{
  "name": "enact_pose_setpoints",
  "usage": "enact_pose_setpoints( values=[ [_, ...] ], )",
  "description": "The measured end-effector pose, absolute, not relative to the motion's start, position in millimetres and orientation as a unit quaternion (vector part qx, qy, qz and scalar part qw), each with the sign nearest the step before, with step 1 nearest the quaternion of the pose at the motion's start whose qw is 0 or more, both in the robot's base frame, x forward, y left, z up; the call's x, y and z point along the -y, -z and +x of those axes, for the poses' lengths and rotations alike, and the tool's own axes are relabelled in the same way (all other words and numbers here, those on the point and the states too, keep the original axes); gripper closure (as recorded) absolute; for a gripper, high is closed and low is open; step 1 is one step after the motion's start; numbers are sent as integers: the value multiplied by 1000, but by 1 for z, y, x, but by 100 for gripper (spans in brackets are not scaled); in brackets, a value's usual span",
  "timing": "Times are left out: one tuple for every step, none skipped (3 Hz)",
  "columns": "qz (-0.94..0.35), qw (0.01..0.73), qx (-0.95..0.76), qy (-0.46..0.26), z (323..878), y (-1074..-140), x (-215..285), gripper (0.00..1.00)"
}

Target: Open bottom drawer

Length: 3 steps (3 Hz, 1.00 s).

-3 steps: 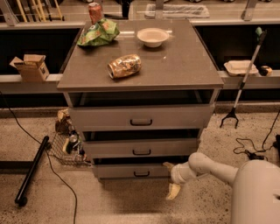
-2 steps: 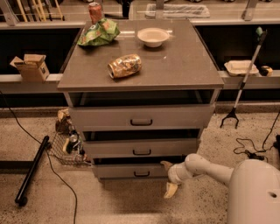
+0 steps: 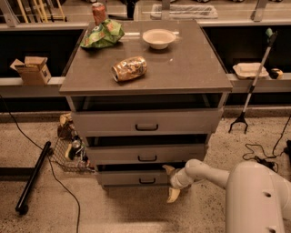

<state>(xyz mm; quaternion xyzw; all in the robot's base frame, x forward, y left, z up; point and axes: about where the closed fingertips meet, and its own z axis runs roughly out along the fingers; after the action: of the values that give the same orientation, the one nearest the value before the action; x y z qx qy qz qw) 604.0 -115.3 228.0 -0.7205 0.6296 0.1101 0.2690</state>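
The bottom drawer (image 3: 132,178) is the lowest grey front of the cabinet, with a small dark bar handle (image 3: 147,181). It stands out slightly, with a dark gap above it. My gripper (image 3: 171,182) is in front of the drawer's right part, just right of the handle. It is open, with one finger (image 3: 169,169) at the drawer's top edge and the other (image 3: 173,195) hanging below the drawer front. It holds nothing. My white arm (image 3: 207,172) reaches in from the lower right.
The middle drawer (image 3: 147,154) and top drawer (image 3: 146,122) sit above. The cabinet top holds a bowl (image 3: 158,38), a crumpled green bag (image 3: 102,34) and a can (image 3: 98,12). A wire basket (image 3: 68,154), a black pole (image 3: 32,177) and cables lie at left; a grabber tool (image 3: 252,86) leans at right.
My gripper has moved a little left along the bottom drawer front, closer to its handle. The drawers have not visibly moved.
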Motion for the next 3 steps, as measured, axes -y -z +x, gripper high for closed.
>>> enact_pose_setpoints(
  values=[
    [-726,262,-628,-101,620,-216,109,0],
    [-729,248,-632,-87,637,-206,105,0],
    [-729,234,-637,-86,648,-192,100,0]
  ],
)
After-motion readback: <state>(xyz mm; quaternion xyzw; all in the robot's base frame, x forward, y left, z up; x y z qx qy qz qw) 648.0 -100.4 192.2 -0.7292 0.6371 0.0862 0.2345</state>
